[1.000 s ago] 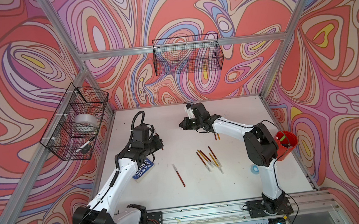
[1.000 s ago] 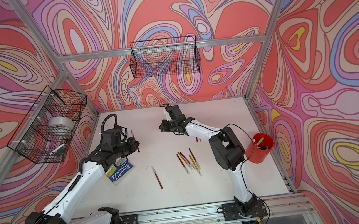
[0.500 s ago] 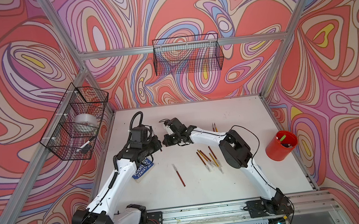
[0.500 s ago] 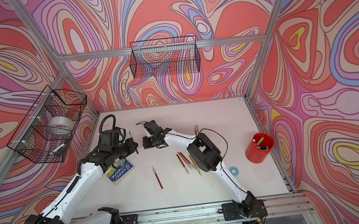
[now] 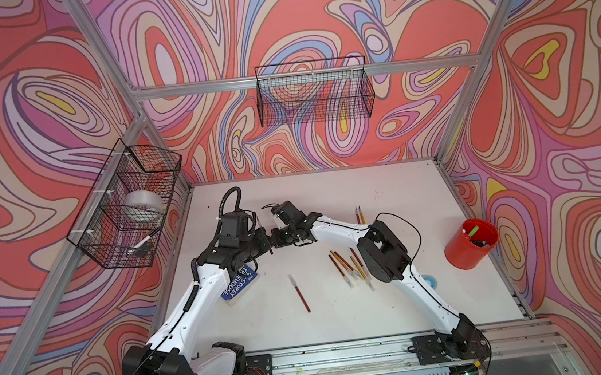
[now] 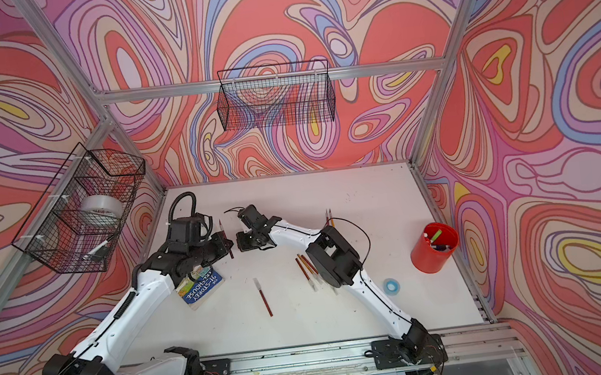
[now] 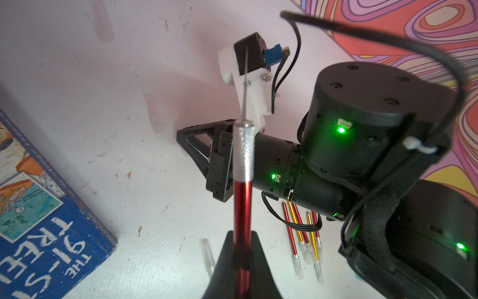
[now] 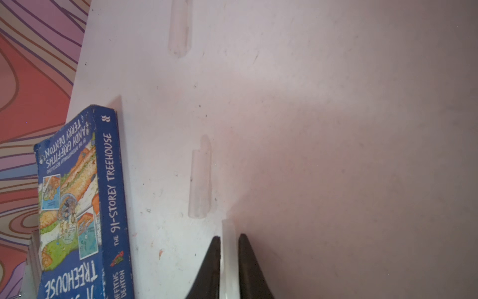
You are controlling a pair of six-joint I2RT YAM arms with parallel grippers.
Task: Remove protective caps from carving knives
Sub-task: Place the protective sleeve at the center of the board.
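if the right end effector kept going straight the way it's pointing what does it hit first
Most likely the loose cap lying on the table just ahead of the right end effector, which itself holds a cap; it sits slightly off the line, so otherwise the table. Depth is unclear.

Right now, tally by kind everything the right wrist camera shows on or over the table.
Loose caps on the table: 2
Third cap between the fingers of the right pincer: 1
Blue book: 1
Total: 4
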